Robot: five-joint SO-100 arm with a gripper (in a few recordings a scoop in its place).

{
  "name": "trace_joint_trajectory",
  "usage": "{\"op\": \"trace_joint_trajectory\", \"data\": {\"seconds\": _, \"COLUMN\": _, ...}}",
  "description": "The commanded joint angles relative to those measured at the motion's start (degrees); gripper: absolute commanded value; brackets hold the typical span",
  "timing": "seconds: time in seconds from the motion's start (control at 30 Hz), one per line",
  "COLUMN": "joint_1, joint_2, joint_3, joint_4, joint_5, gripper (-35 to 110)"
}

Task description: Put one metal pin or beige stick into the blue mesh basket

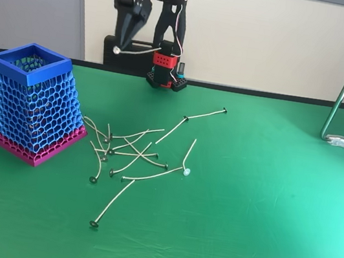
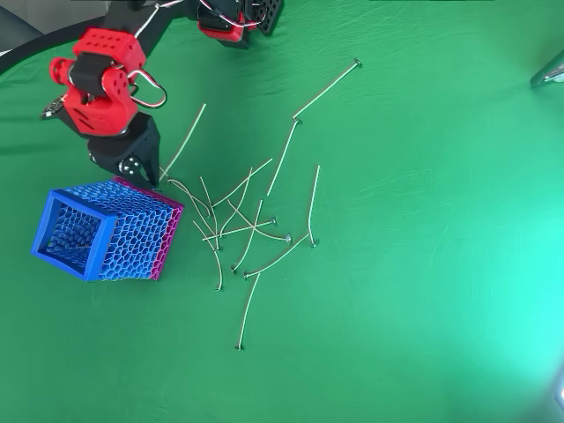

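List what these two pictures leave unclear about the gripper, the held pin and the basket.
- Fixed view: gripper small and dark; its contact with the pin is unresolved.
- Overhead view: the basket's bottom is too shadowed to count pins.
- Overhead view: the pile overlaps, so no exact count.

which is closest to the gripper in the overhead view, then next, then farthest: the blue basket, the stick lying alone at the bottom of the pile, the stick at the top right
Measured from the gripper:
1. blue mesh basket, just below it at left.
2. top-right stick, below and right.
3. lone bottom stick, lower middle.
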Motion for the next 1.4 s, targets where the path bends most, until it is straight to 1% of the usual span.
{"op": "trace_joint_trajectory", "data": {"seconds": 0.0, "joint_1": 2.11, "joint_2": 2.55, "joint_3": -5.89, "joint_4": 0.35, "joint_5": -1.58, "gripper": 1}}
{"op": "trace_joint_trajectory", "data": {"seconds": 0.27, "joint_1": 7.21, "joint_2": -0.18, "joint_3": -20.21, "joint_4": 4.83, "joint_5": -4.04, "gripper": 1}}
{"op": "trace_joint_trajectory", "data": {"seconds": 0.47, "joint_1": 10.37, "joint_2": -3.6, "joint_3": -27.95, "joint_4": 4.39, "joint_5": -6.15, "gripper": 1}}
{"op": "trace_joint_trajectory", "data": {"seconds": 0.6, "joint_1": 12.66, "joint_2": -5.71, "joint_3": -30.41, "joint_4": 2.11, "joint_5": -8.0, "gripper": 1}}
{"op": "trace_joint_trajectory", "data": {"seconds": 0.7, "joint_1": 14.59, "joint_2": -6.77, "joint_3": -31.38, "joint_4": -1.14, "joint_5": -9.05, "gripper": 1}}
{"op": "trace_joint_trajectory", "data": {"seconds": 0.97, "joint_1": 17.58, "joint_2": -8.79, "joint_3": -28.48, "joint_4": -14.24, "joint_5": -14.24, "gripper": 1}}
{"op": "trace_joint_trajectory", "data": {"seconds": 1.27, "joint_1": 17.67, "joint_2": -8.79, "joint_3": -18.46, "joint_4": -29.09, "joint_5": -18.63, "gripper": 0}}
{"op": "trace_joint_trajectory", "data": {"seconds": 1.37, "joint_1": 17.4, "joint_2": -8.0, "joint_3": -13.01, "joint_4": -36.12, "joint_5": -20.21, "gripper": 0}}
